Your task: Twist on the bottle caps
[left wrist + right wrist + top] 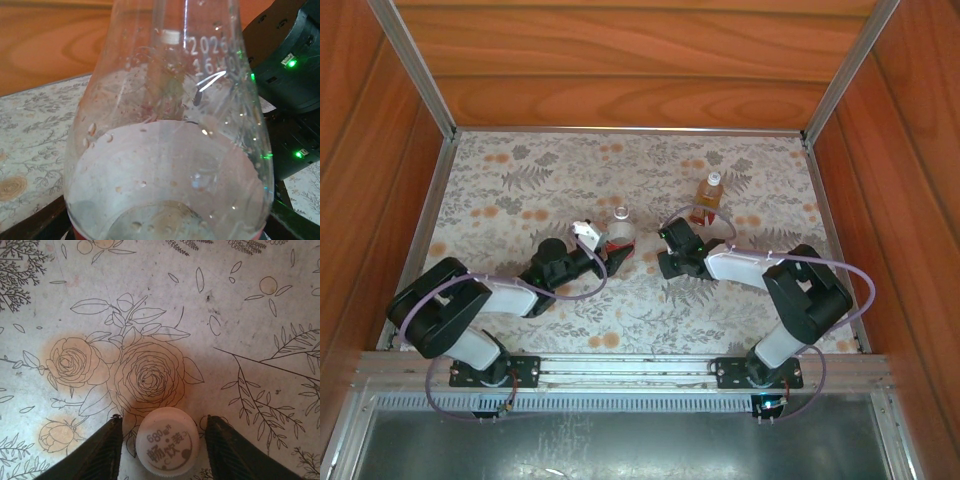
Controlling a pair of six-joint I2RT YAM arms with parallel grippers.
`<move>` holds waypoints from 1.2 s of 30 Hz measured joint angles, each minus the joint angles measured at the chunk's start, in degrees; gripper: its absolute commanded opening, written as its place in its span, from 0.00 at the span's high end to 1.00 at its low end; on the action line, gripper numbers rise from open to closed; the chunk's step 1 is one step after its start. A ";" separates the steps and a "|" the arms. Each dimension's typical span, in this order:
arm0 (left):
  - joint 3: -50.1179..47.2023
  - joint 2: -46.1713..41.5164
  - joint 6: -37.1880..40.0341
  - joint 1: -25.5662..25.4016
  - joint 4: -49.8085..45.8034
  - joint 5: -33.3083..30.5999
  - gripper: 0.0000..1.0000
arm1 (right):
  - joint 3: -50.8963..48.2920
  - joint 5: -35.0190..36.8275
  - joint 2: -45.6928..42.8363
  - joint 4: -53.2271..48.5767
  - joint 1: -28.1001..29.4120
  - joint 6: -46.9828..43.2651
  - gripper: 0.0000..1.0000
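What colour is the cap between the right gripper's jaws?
The cap is white with grey print on top; the right wrist view shows it best.

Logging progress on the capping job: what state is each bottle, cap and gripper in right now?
clear bottle: upright, neck uncapped, held by the left gripper.
amber bottle: standing free, apparently with a white cap on.
loose cap: lying flat on the table, untouched between the fingers of the right gripper.
left gripper: shut on the clear bottle.
right gripper: open.

Close up, clear bottle [170, 150], droplets on its wall, floral table cover [35, 120] left, green-lit black arm [292, 85] right
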 measured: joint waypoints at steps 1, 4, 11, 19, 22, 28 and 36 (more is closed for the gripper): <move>-0.24 0.61 0.00 0.00 1.09 0.02 0.30 | -0.02 0.00 -0.11 0.00 0.00 0.07 0.45; -0.83 2.25 -0.02 0.00 4.02 0.04 0.30 | -0.11 0.00 -0.79 0.00 0.00 0.17 0.42; -1.20 3.23 0.02 0.00 6.14 0.07 0.29 | -0.87 0.00 -3.69 0.42 0.00 0.17 0.42; -1.20 4.00 0.02 0.00 7.23 0.46 0.29 | -1.16 -0.15 -3.13 1.11 0.00 0.07 0.48; -1.20 4.04 0.04 0.00 7.34 0.46 0.29 | -1.16 -0.20 -2.19 1.16 0.00 0.09 0.50; -1.20 4.07 0.07 0.00 7.34 0.48 0.29 | -1.16 -0.24 -1.20 1.31 0.00 0.07 0.54; -1.20 4.09 0.07 0.00 7.37 0.48 0.29 | -1.16 -0.24 -1.01 1.53 0.00 -0.09 0.60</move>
